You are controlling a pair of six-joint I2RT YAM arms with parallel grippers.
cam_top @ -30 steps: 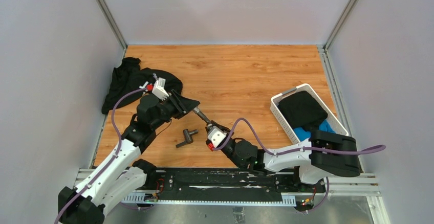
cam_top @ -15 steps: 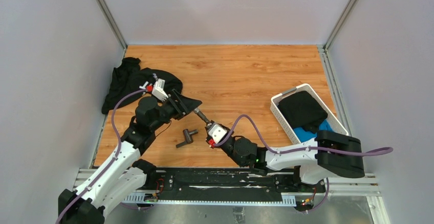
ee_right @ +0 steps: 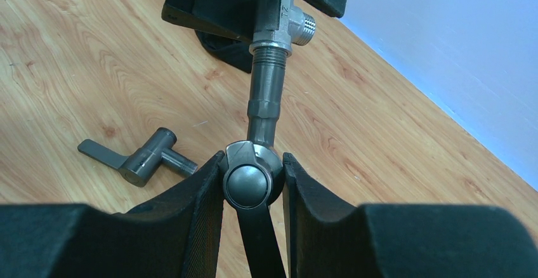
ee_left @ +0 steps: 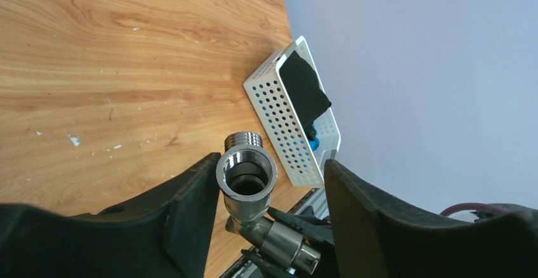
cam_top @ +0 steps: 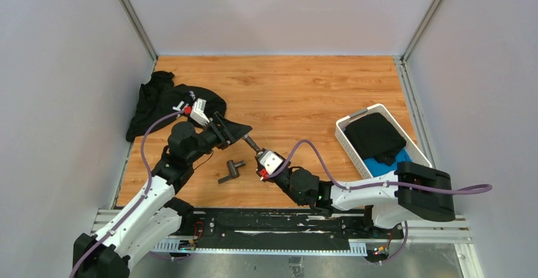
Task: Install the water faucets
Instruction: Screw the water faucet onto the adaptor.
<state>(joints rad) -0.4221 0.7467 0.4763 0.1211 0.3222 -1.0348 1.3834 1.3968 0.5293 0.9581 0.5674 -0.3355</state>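
Left gripper (ee_left: 273, 189): jaws apart around chrome tee fitting (ee_left: 246, 175). Right gripper (ee_right: 254, 164): clamped on dark-grey faucet body (ee_right: 249, 186), stem meeting the tee. Lever faucet piece (ee_right: 143, 158): loose on table (ee_right: 95, 68)

A wood-grain tabletop (cam_top: 304, 87) is carrying a dark-grey metal lever faucet piece (cam_top: 231, 171) just left of the right gripper (cam_top: 257, 153), a crumpled black cloth (cam_top: 149, 103) and a white perforated plastic basket (cam_top: 347, 145).

Grey faucet stem (ee_right: 263, 100) joined to tee fitting (ee_right: 283, 19), lever piece (ee_right: 141, 158) lying apart
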